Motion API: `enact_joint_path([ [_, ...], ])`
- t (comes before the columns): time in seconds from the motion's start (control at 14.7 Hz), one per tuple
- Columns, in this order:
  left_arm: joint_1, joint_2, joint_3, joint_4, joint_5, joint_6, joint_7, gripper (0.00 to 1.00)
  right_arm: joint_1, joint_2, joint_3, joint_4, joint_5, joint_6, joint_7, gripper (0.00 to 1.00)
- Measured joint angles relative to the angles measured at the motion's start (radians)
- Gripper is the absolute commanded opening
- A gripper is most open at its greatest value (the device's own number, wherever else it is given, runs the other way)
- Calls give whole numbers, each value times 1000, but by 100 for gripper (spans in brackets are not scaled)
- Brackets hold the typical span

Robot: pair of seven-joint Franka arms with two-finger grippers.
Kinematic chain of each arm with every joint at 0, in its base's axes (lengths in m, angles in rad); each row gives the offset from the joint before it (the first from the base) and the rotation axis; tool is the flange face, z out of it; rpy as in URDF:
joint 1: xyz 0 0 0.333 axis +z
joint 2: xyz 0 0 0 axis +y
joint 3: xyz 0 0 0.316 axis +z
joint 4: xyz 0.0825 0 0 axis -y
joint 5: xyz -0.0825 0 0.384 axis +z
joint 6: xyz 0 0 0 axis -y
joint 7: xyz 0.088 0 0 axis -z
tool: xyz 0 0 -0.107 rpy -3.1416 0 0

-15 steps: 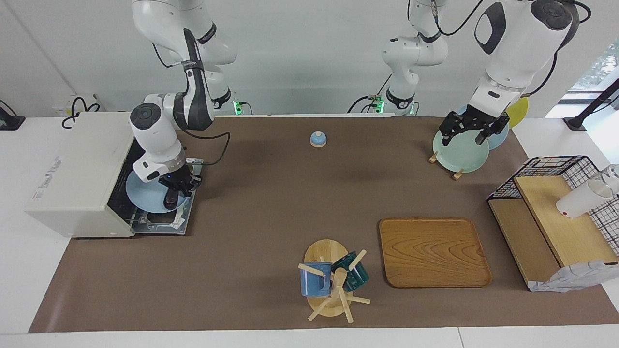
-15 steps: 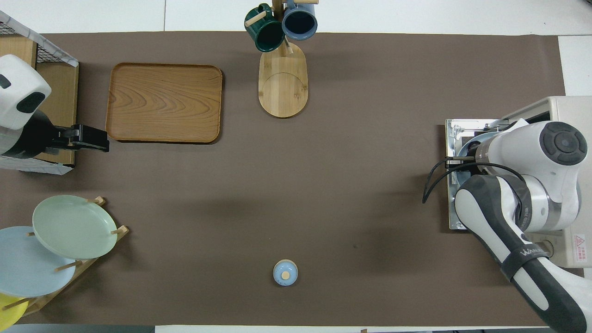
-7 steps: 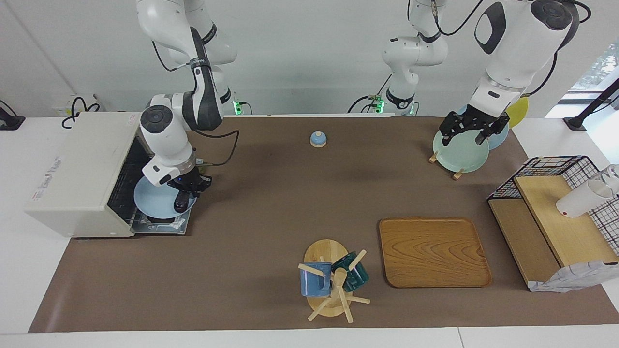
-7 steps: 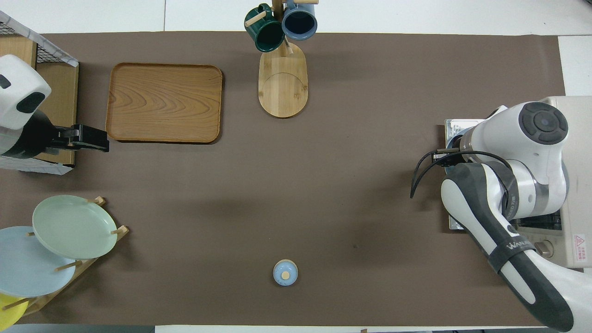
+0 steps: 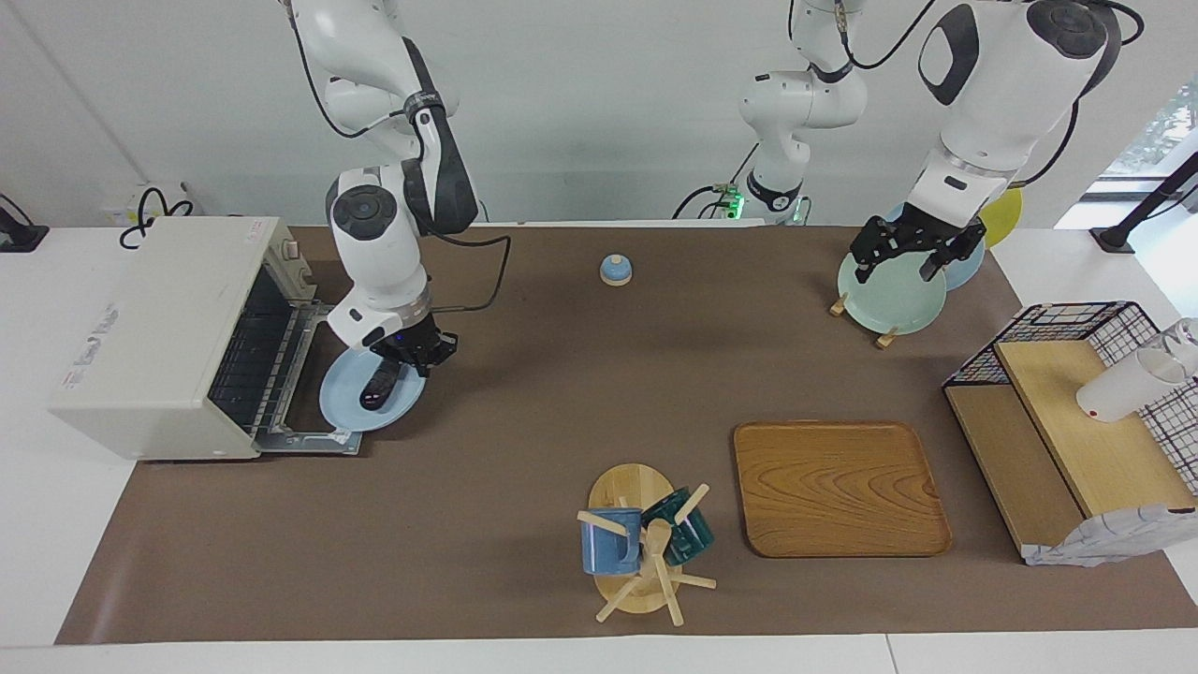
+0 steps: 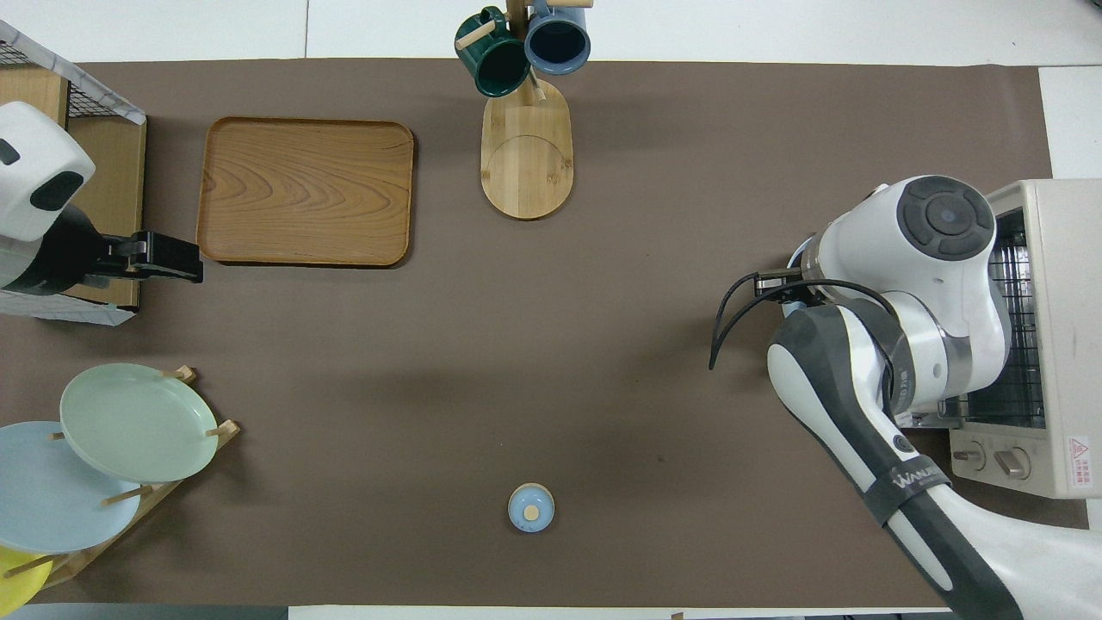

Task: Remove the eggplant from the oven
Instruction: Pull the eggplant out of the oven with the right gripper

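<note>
The cream-white oven [image 5: 154,332] stands at the right arm's end of the table with its door [image 5: 314,438] folded down; it also shows in the overhead view [image 6: 1055,327]. My right gripper [image 5: 412,356] is shut on the rim of a light blue plate [image 5: 346,407] and holds it just outside the oven, over the door's edge and the mat. The dark eggplant [image 5: 379,388] lies on that plate. In the overhead view the right arm hides the eggplant and nearly all of the plate [image 6: 796,254]. My left gripper [image 5: 903,257] waits open high between the plate rack, the tray and the basket.
A green plate [image 5: 889,295] leans in the rack. A small blue lidded pot [image 5: 615,270] sits near the robots. A wooden tray [image 5: 838,487], a mug tree [image 5: 641,543] and a wire basket [image 5: 1076,412] with a white cup [image 5: 1123,384] stand farther out.
My right gripper has drawn the blue plate with the eggplant out of the oven, toward the middle of the table. The left arm has not moved.
</note>
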State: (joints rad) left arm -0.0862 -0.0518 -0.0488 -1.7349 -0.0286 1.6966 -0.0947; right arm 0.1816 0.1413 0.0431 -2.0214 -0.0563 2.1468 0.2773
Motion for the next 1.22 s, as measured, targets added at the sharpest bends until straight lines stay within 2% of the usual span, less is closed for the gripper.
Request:
enact_joint_path([
  [0.27,1,0,2,0,0,7,0,100,74,7,1,9,0,-1,93,0],
  [0.81,2,0,6,0,0,12,0,100,92,9,1,9,1,-66,154,0],
  [1.22,2,0,6,0,0,12,0,100,202,38,3,39,0,-136,305,0],
])
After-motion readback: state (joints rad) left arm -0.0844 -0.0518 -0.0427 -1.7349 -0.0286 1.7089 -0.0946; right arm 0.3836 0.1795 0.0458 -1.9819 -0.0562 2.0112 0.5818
